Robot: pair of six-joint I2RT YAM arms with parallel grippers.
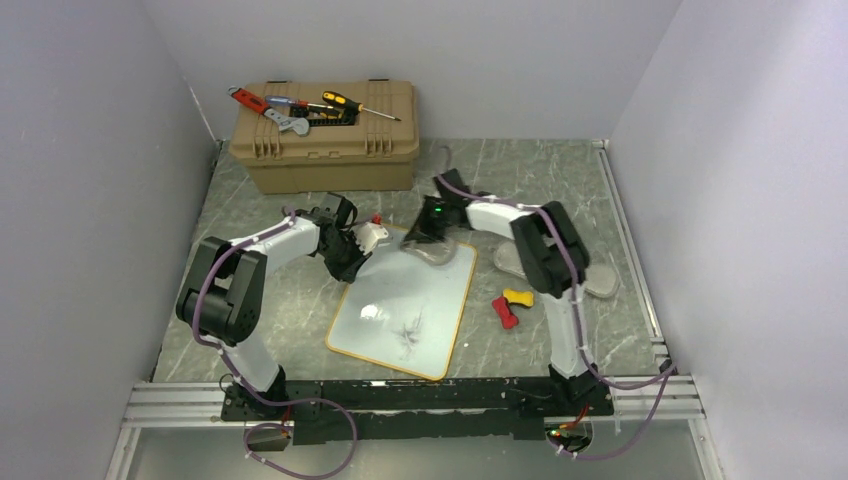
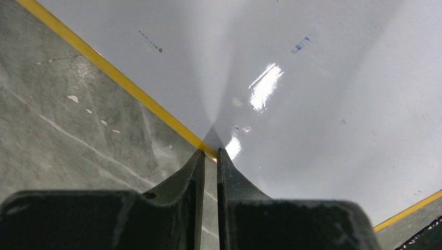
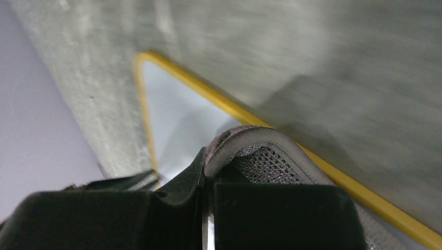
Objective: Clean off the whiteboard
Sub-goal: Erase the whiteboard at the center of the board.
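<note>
Right jaws, nearest the lens, clamp a grey mesh pad (image 3: 263,159) at the far corner of the whiteboard (image 1: 420,290), which lies flat mid-worktop (image 1: 560,180). Left jaws sit almost together at its yellow frame (image 2: 120,79); whether they grip it cannot be told. The wipe would best sweep nearward, pressing evenly, to the dark scribble (image 1: 408,335), visible only from above. Only the left wrist shows faint blue flecks (image 2: 299,46).

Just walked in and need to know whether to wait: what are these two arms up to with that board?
The two arms are working on a whiteboard lying flat on the table. The right gripper has its fingers shut on a grey mesh pad, held at the board's far edge. The left gripper has its fingers nearly together at the board's left frame; whether they pinch it or just press it is unclear. A dark scribble near the near edge is not yet erased.
</note>
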